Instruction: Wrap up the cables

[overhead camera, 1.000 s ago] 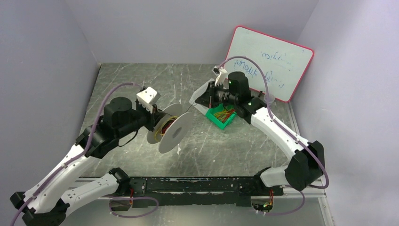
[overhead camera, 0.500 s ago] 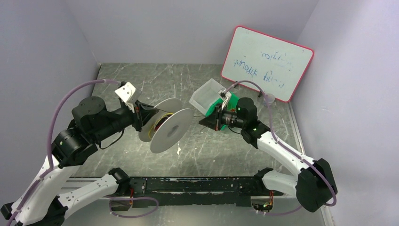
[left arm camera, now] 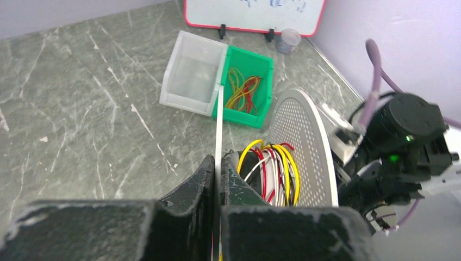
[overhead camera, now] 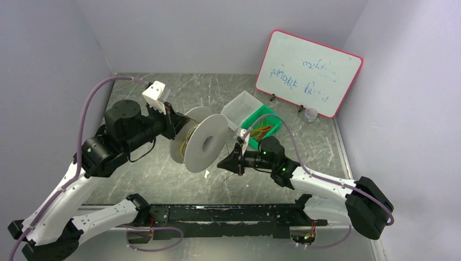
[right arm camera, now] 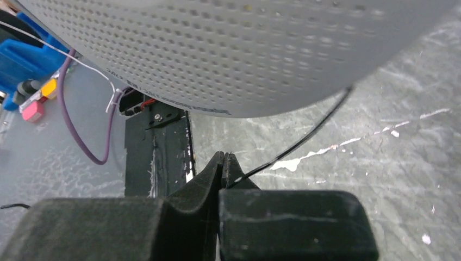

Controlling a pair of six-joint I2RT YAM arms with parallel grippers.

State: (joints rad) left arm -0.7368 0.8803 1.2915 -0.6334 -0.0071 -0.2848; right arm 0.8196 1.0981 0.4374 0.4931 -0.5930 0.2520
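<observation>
My left gripper (overhead camera: 173, 124) is shut on the left flange of a white perforated spool (overhead camera: 205, 144) and holds it up on edge over the table; the grip also shows in the left wrist view (left arm camera: 218, 166). Yellow, red, white and black cables (left arm camera: 272, 171) are wound on its core. My right gripper (overhead camera: 224, 162) sits low, just right of the spool, shut on a thin black cable (right arm camera: 304, 141) that runs up behind the spool's flange (right arm camera: 228, 49). More cables (overhead camera: 263, 130) lie in a green bin (overhead camera: 272, 117).
A clear plastic bin (overhead camera: 241, 107) stands against the green bin's left side. A whiteboard (overhead camera: 307, 73) leans on the right back wall with a small cup (overhead camera: 310, 114) beside it. A black rail (overhead camera: 228, 213) runs along the near edge.
My right gripper has swung from the green bin down to the near right of the spool with the black cable. My left arm has shifted and turned the spool more upright.
</observation>
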